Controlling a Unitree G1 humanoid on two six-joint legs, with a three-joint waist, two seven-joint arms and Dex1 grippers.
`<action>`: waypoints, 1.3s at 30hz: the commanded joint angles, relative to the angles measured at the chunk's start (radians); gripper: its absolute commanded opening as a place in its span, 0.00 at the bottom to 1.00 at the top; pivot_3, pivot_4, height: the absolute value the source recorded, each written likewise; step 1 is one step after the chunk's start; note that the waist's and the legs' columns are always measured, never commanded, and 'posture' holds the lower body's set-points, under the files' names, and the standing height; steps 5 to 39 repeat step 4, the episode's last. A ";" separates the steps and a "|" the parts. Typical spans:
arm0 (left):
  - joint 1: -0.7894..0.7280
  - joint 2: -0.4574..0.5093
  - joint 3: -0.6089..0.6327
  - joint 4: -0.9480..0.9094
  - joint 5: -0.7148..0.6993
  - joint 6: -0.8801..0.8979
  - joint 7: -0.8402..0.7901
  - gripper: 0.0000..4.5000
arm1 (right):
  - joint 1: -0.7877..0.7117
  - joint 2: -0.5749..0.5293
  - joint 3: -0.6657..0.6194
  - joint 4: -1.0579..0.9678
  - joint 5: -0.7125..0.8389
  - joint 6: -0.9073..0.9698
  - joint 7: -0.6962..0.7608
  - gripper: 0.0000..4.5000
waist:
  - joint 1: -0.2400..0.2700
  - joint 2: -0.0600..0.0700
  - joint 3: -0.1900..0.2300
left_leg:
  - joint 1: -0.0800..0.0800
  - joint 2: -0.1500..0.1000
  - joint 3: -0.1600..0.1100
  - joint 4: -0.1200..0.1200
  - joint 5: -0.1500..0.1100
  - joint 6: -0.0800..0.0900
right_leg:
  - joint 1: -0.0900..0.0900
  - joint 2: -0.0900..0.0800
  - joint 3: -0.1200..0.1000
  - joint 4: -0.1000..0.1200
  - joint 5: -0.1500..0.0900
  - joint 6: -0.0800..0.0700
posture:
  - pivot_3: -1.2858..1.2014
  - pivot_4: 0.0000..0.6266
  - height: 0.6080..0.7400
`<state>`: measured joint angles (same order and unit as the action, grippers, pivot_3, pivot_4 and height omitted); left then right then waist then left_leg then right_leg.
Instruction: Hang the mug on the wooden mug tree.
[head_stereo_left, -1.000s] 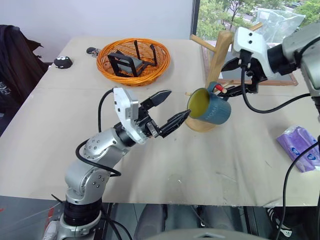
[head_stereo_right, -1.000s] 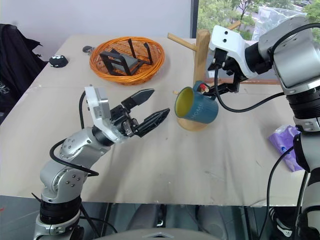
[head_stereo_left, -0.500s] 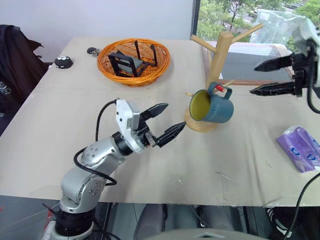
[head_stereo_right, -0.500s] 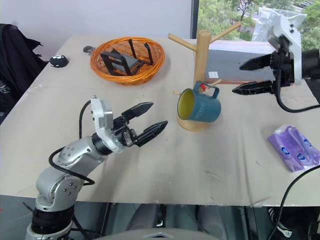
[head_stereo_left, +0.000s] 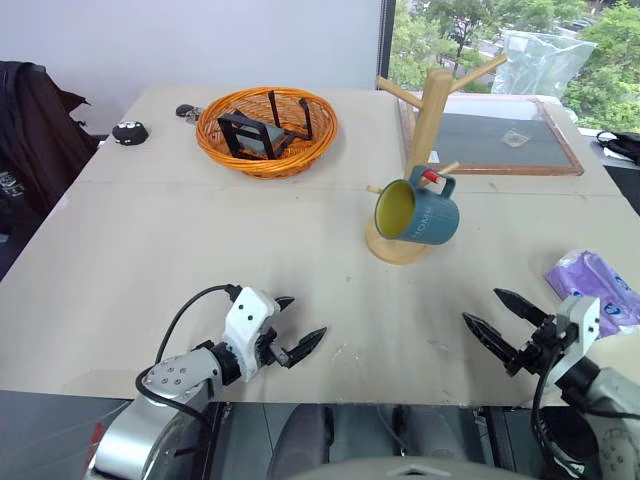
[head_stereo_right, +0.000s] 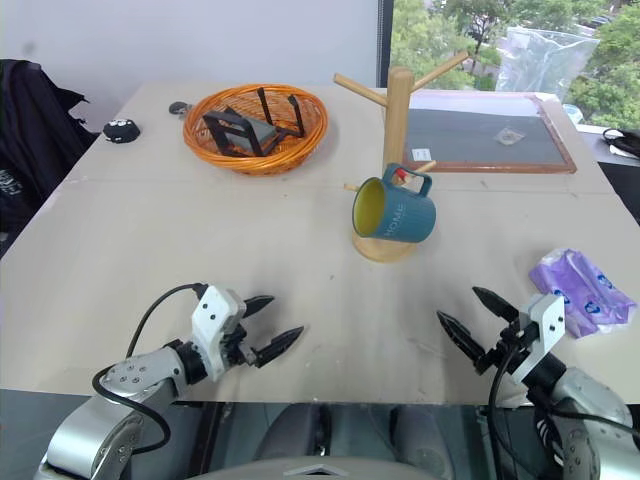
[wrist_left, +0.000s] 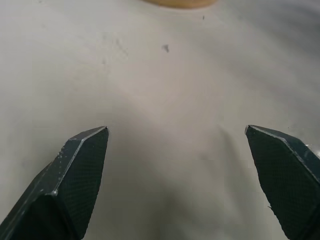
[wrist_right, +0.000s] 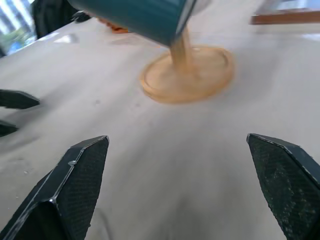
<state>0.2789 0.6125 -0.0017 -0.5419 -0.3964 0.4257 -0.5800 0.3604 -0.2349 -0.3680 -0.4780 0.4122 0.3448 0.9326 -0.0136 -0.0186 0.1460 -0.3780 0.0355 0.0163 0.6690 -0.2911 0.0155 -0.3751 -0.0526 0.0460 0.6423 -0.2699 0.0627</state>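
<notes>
The teal mug (head_stereo_left: 420, 212), yellow-green inside, hangs tilted by its handle on a low peg of the wooden mug tree (head_stereo_left: 430, 110), mouth facing left above the round base (head_stereo_left: 395, 248). No gripper touches it. My left gripper (head_stereo_left: 308, 315) is low near the table's front edge, open and empty, well left of the tree. My right gripper (head_stereo_left: 481, 305) is also low at the front edge, right of the tree, open and empty. In the right wrist view the mug (wrist_right: 135, 15) and the tree's base (wrist_right: 187, 72) lie ahead of the open right gripper (wrist_right: 177, 137).
An orange wicker basket (head_stereo_left: 267, 130) with black items sits at the back left. A purple tissue pack (head_stereo_left: 595, 290) lies at the right edge beside my right gripper. A wood-framed dark board (head_stereo_left: 490, 140) lies behind the tree. Small black objects (head_stereo_left: 130, 131) rest at far left.
Both arms have dropped from beside the mug down and back to the table's front edge. The right gripper drew away from the handle, and the mug stays hanging on the peg.
</notes>
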 joint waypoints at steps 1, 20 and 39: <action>-0.001 -0.015 0.012 0.011 0.027 -0.056 -0.007 1.00 | 0.018 0.000 0.036 0.045 -0.018 -0.146 -0.007 0.99 | 0.000 -0.001 -0.001 | 0.000 0.000 0.000 0.000 0.000 0.000 | 0.000 0.000 0.000 0.000 0.000 0.000 | 0.52 0.24 0.98; 0.014 -0.016 0.014 0.008 0.022 -0.077 -0.036 1.00 | 0.021 -0.023 0.071 0.108 -0.050 -0.217 -0.012 0.99 | 0.001 -0.001 -0.001 | -0.002 0.000 0.000 0.000 0.000 0.000 | -0.001 0.001 0.000 0.001 0.002 0.003 | 0.52 0.24 0.98; 0.014 -0.016 0.014 0.008 0.022 -0.077 -0.036 1.00 | 0.021 -0.023 0.071 0.108 -0.050 -0.217 -0.012 0.99 | 0.001 -0.001 -0.001 | -0.002 0.000 0.000 0.000 0.000 0.000 | -0.001 0.001 0.000 0.001 0.002 0.003 | 0.52 0.24 0.98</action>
